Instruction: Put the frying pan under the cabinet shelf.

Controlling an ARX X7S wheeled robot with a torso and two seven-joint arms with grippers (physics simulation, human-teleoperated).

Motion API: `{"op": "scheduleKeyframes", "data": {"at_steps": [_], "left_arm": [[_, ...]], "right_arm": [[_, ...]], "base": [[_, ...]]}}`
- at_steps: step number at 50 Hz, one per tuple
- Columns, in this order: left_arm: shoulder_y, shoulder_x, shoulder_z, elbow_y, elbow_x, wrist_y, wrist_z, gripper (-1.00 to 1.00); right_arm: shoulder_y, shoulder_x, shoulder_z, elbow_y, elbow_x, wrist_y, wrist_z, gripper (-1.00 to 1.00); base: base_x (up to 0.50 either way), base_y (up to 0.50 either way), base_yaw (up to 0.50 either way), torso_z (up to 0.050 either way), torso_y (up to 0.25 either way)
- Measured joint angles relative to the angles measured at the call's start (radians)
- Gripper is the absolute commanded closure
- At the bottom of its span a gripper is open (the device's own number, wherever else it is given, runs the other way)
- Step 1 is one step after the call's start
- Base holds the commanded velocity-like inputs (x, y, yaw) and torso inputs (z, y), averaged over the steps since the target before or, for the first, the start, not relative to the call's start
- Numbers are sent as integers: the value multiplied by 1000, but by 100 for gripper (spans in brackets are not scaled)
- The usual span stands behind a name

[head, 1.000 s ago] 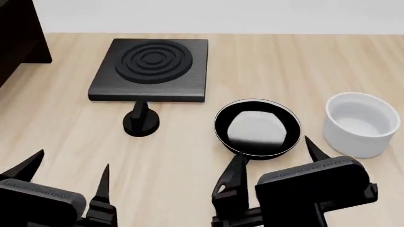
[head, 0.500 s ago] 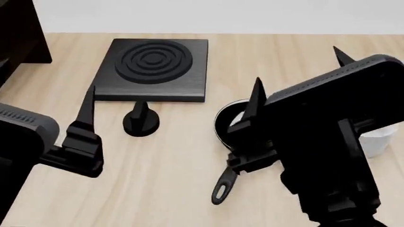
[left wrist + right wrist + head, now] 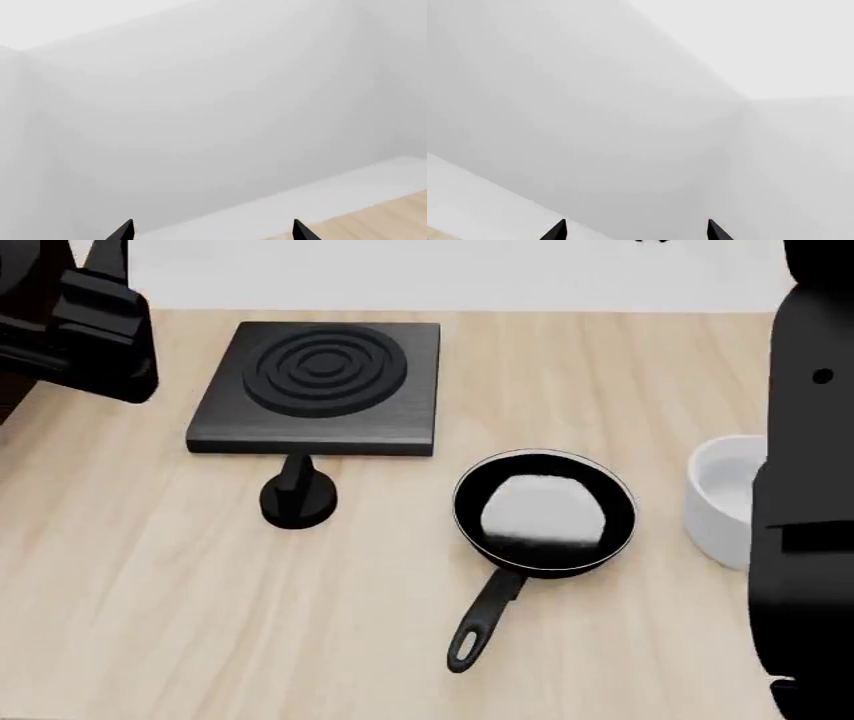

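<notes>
Two grippers are ours to report, and both stand with their fingers apart and nothing between them. The left gripper point(image 3: 209, 235) shows only two black fingertips at the edge of its wrist view, aimed at a pale wall, with a strip of the wooden table point(image 3: 373, 220) beyond. The right gripper point(image 3: 635, 235) shows the same two spread tips against bare wall.

In the head view we see the frying pan point(image 3: 543, 510) lying flat on the table point(image 3: 160, 620), right of centre, its long handle point(image 3: 483, 620) running toward the near edge and a little left. Nothing touches it. The black burner plate point(image 3: 320, 388) sits farther back and to the left, and a small black knob point(image 3: 298, 497) stands just in front of it, well left of the pan. A white pot point(image 3: 721, 502) stands right of the pan, partly hidden by the right arm point(image 3: 807, 490). The left arm point(image 3: 74, 320) is raised at the far left. Behind it, a dark sliver at the far left edge may be the cabinet shelf point(image 3: 11, 400); we cannot tell more of it.
</notes>
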Motion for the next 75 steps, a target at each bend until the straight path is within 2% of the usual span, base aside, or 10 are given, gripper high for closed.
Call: {"op": "scheduleKeyframes", "data": {"at_steps": [15, 39, 49, 60, 75], "left_arm": [[-197, -19, 58, -266, -20, 100, -19, -100], [-429, 6, 172, -759, 50, 368, 31, -100], [-511, 20, 202, -880, 70, 423, 49, -100], [-557, 27, 216, -921, 73, 433, 55, -100], [-593, 26, 222, -914, 66, 409, 54, -100]], "right_arm": [[296, -88, -83, 563, -32, -286, 10, -100], [615, -281, -125, 1434, -34, -780, 60, -100], [676, -326, -144, 1573, -23, -864, 54, -100], [716, -348, -165, 1626, -13, -896, 39, -100], [747, -363, -194, 1646, -12, -911, 19, -100]], "base": [[0, 0, 0, 0, 0], [0, 0, 0, 0, 0], [0, 0, 0, 0, 0], [0, 0, 0, 0, 0], [99, 500, 0, 0, 0]]}}
